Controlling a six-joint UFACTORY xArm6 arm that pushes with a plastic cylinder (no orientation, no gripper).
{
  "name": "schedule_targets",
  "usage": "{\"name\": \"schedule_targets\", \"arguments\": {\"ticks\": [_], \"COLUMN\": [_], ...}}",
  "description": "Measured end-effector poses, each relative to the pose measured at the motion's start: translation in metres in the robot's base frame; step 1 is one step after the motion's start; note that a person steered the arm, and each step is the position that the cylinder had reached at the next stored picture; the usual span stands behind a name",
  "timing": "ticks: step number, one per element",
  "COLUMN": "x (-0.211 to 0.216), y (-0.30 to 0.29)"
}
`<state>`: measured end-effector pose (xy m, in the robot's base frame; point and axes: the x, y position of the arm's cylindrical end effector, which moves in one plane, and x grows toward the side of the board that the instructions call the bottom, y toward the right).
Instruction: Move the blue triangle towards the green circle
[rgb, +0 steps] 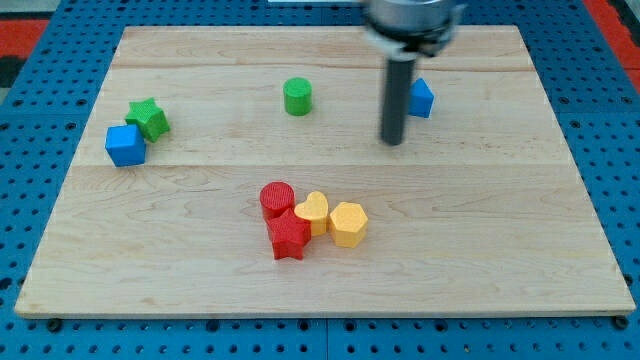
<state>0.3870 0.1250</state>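
Wooden board (200, 270), red and yellow blocks clustered nearest. Beyond, rod's tip (392, 141) sits just left-below blue triangle (421, 98); no pincer fitted. Green circle (297, 96) well left. Triangle looks light, rigid, slidable; push its right face.

No readable text, label or number appears.

Pale wooden board (500, 250) — blue pegboard (40, 40) beneath, red at corners.

Bright, even light, soft focus
You see faint shadows under the blocks; the rod (393, 140) and its mount blur.
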Motion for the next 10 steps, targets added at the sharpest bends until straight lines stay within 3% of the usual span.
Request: {"name": "schedule_targets", "arguments": {"ticks": [1, 2, 3, 5, 9, 10], "x": [-0.048, -0.068, -0.071, -0.062, -0.040, -0.091], "y": [0.070, 0.057, 0.010, 0.070, -0.137, -0.145]}}
